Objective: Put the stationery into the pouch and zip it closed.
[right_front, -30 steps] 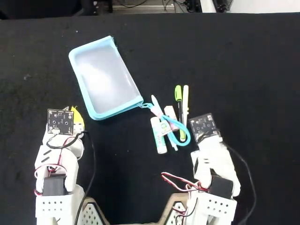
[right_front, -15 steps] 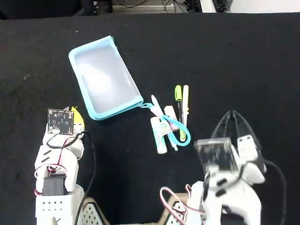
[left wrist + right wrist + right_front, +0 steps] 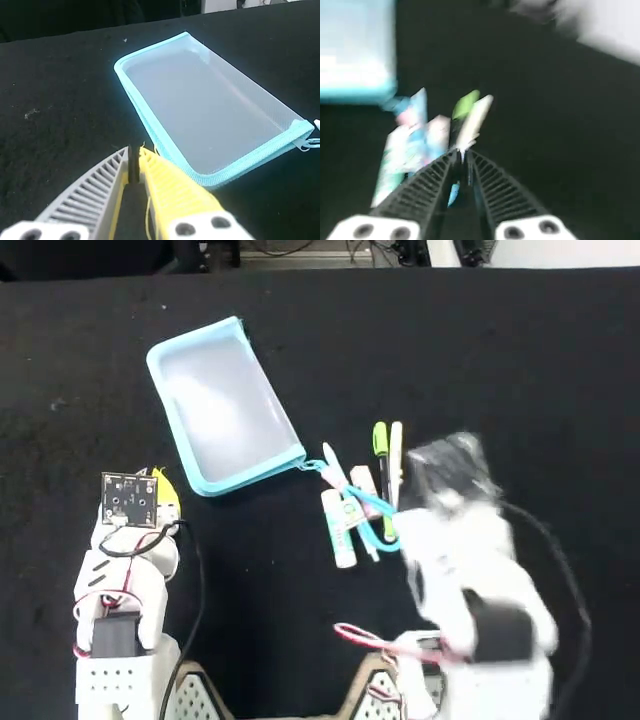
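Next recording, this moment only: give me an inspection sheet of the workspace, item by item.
Surface: black table.
Job's things: pouch lies flat, nothing visible inside. The pouch's strap loop, glue stick, green highlighter and white pen are clustered beside its zip end, all outside it.
Clutter: nothing seen.
Grippers: left gripper has its jaws shut and empty, near the pouch's long edge. Right gripper has its jaws shut and empty, over the cluster.
Cables: red wires and a black cable at the arm bases.
Surroundings: dark equipment beyond the table's far edge.
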Robot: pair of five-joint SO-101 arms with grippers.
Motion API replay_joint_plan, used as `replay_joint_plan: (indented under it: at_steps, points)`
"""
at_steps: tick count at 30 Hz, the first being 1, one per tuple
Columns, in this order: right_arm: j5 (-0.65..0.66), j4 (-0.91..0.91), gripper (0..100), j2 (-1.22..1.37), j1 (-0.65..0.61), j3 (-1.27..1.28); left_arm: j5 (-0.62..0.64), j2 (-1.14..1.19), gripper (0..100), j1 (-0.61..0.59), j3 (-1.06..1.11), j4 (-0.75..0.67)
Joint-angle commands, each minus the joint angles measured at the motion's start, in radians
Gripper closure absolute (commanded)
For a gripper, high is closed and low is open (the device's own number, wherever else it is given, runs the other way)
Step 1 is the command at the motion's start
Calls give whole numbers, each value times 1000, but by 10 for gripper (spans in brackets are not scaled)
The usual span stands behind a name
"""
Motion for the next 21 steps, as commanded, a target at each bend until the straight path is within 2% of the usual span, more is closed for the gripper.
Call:
replay_joint_plan:
  at_steps: [1,6,11,17,21]
  points:
    - [-48,-170,979,90,-124,88,8,-2,957,-5,21,5]
    - [-87,-436,979,176,-219,262,8,-2,957,-4,21,5]
    - [-91,-594,969,278,-258,288,8,-2,957,-4,21,5]
    - [-94,-565,804,568,-262,91,12,-2,957,-2,21,5]
    - [-94,-525,790,771,-264,-84,12,-2,957,-2,21,5]
